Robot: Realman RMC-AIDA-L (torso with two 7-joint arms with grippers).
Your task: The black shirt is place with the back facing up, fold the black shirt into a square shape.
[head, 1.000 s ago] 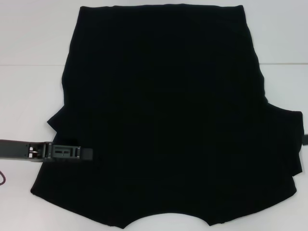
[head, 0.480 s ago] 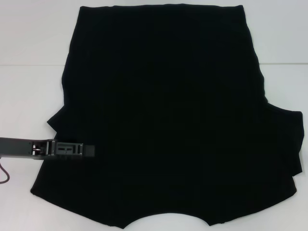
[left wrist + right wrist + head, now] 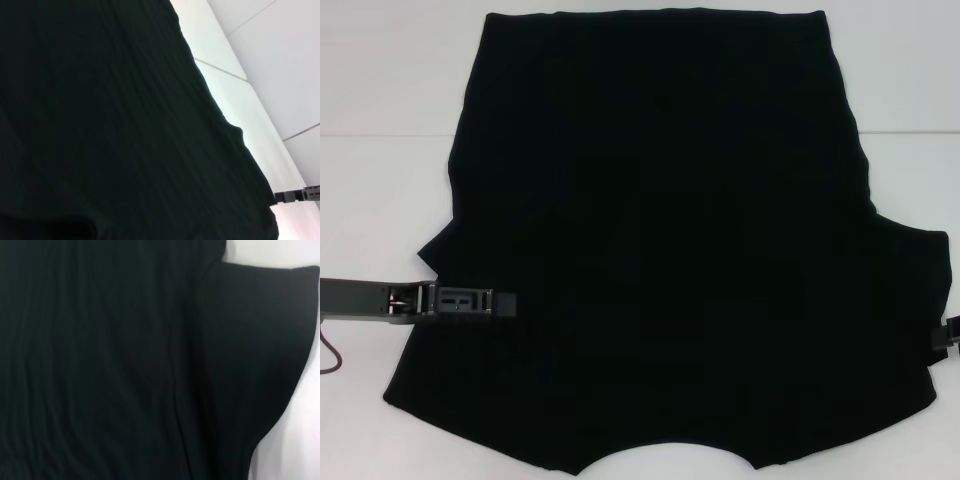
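The black shirt is laid flat on the white tabletop, covering most of it, collar edge nearest the robot. The left pincer is extended over the shirt's left side near the sleeve; its state cannot be told. The right pincer is seen only partly at the shirt's right edge, state likewise undeterminable.

A white counter fills the background, evenly lit. A thin seam crosses the counter, running toward both side edges.
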